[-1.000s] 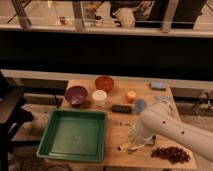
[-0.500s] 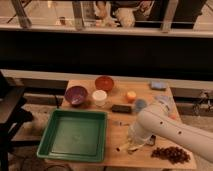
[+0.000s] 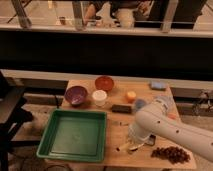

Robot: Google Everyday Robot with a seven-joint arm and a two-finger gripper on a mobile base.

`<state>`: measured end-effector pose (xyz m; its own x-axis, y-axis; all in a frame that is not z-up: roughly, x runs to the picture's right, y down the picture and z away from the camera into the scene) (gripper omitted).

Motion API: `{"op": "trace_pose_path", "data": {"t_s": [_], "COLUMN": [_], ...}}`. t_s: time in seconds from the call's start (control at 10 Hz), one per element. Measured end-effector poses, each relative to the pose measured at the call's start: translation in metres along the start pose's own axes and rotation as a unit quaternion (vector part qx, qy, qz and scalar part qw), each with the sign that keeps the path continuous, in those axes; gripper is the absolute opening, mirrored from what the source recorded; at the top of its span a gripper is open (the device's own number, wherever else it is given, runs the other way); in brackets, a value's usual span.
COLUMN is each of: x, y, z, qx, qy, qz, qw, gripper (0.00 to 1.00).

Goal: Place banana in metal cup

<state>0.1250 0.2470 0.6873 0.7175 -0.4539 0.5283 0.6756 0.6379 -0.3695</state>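
- Camera view shows the hand low over the near edge of the bench, under the white arm; whether it is open or shut, I cannot tell.
- Right at the hand lies a small pale shape, likely the banana; whether it is gripped is unclear.
- Just right of the hand sits a dark bunch of grapes.
- Left of the hand is the green tray.
- Beyond the hand, partly behind the arm, a greyish round thing looks like the metal cup.
- Further off stand an orange fruit, a white cup, a purple bowl and a red bowl.
- Judged step: picking up the banana. Next would call for a firm hold, a lift, then carrying it away from the near edge to the cup.
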Motion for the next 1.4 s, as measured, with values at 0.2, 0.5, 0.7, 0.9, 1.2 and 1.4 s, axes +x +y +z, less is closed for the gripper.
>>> {"op": "trace_pose_path", "data": {"t_s": [0.2, 0.5, 0.7, 0.9, 1.2, 1.4], "x": [0.001, 0.003, 0.003, 0.005, 0.005, 0.006], "y": [0.000, 0.001, 0.001, 0.000, -0.011, -0.017], "z": [-0.001, -0.001, -0.001, -0.003, -0.020, -0.043], "qx": [-0.002, -0.005, -0.006, -0.006, 0.005, 0.010], "qy": [0.000, -0.004, -0.006, -0.006, -0.004, -0.002], "qz": [0.002, 0.004, 0.004, 0.008, 0.013, 0.014], "qw": [1.0000, 1.0000, 1.0000, 0.9999, 0.9999, 0.9998], "gripper": [0.80, 0.80, 0.80, 0.80, 0.80, 0.80]}}
